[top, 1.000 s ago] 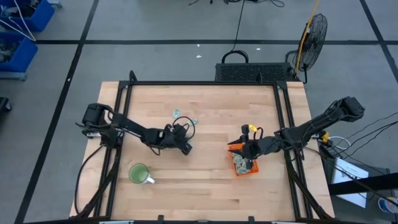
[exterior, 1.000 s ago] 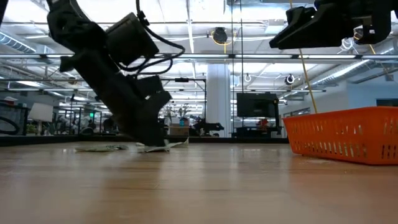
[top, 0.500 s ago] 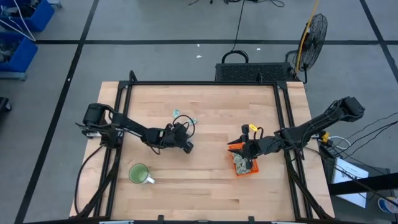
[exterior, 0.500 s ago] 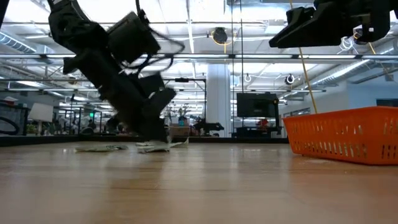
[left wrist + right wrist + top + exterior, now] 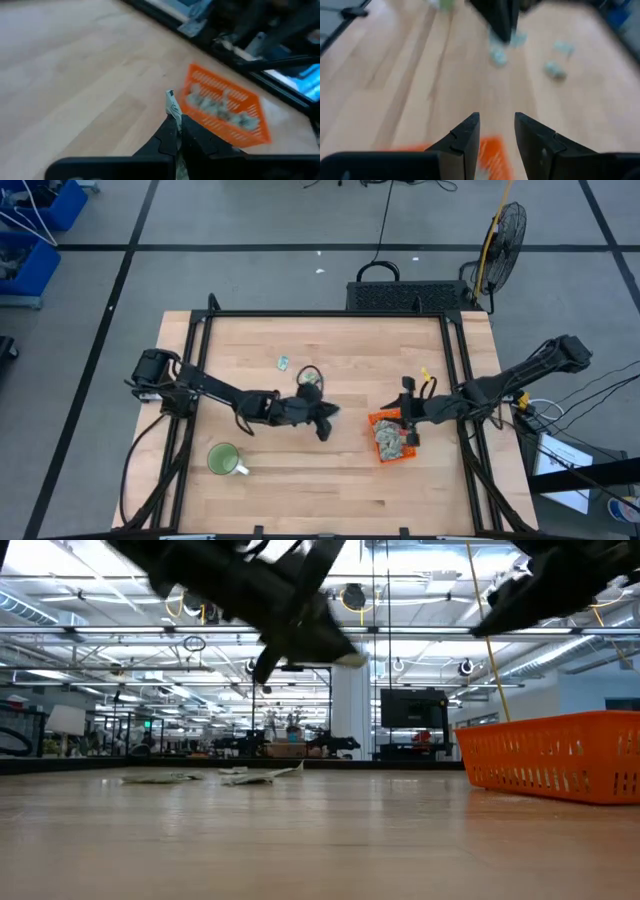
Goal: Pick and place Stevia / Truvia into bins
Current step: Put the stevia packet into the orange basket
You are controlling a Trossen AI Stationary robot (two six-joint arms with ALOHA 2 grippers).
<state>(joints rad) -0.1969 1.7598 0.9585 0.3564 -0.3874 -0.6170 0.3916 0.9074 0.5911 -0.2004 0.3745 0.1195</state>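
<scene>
My left gripper (image 5: 324,428) hangs above the middle of the table, shut on one small pale sachet (image 5: 172,103). In the left wrist view the orange tray (image 5: 226,111) lies ahead of it, with several sachets inside. Two more sachets (image 5: 284,363) (image 5: 310,378) lie flat on the wood farther back. My right gripper (image 5: 410,420) hovers open over the tray's (image 5: 392,442) far right edge, with nothing between its fingers (image 5: 470,132). My left gripper holds the sachet lengthwise between its two fingers. Only a short end of the sachet sticks out beyond the tips. It is lifted well clear of the table, as the low view shows (image 5: 350,659).
A round green mug (image 5: 222,459) stands near the table's front left. Black frame rails (image 5: 200,350) run along the table's left, right and far edges. Bare wood lies between my left gripper and the tray.
My left gripper has risen from the sachets on the table with one sachet between its fingers and has swung toward the table's right, toward the tray. My right gripper has shifted slightly toward the table's right edge.
</scene>
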